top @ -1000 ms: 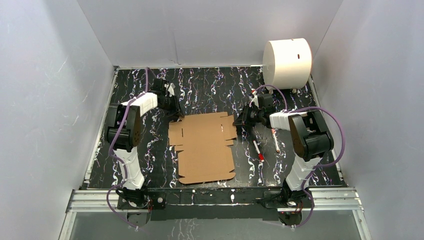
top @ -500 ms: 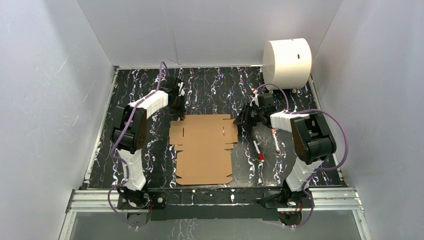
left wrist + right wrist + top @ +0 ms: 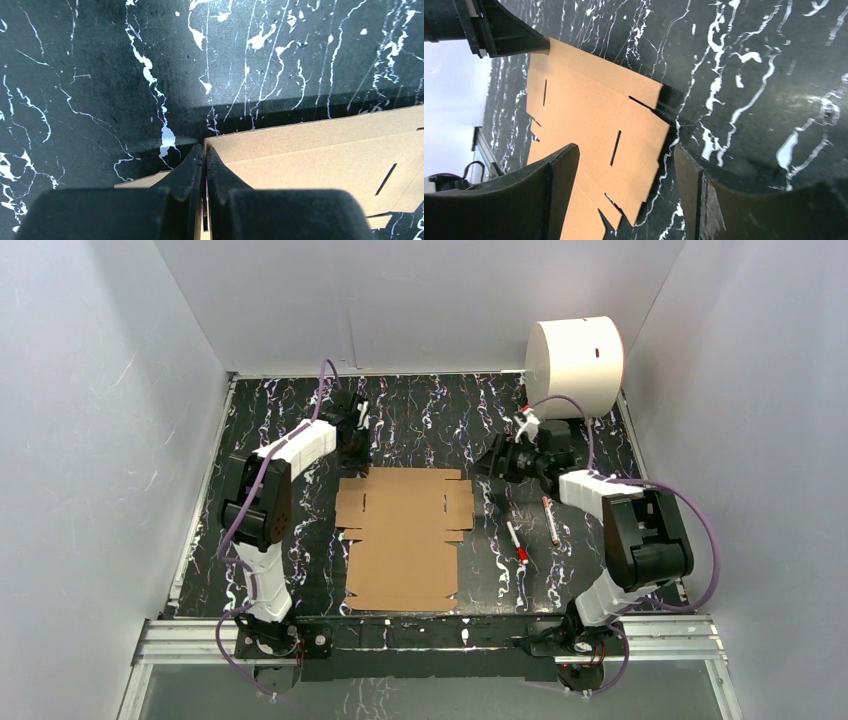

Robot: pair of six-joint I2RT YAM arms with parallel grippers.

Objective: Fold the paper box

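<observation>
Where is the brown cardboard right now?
In the top view, the paper box lies flat in the middle of the table, the left gripper at its far left corner, pens to its right.

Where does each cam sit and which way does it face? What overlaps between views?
Top external: high behind the arm bases, looking down and forward over the table and paper box; both arms show, with left gripper and right gripper.
Left wrist: on the left wrist, looking down past the shut left fingers at a paper box corner.
Right wrist: on the right wrist, looking low across the table between the open right fingers.
Shared: paper box in all three; right wrist also catches the left gripper.
</observation>
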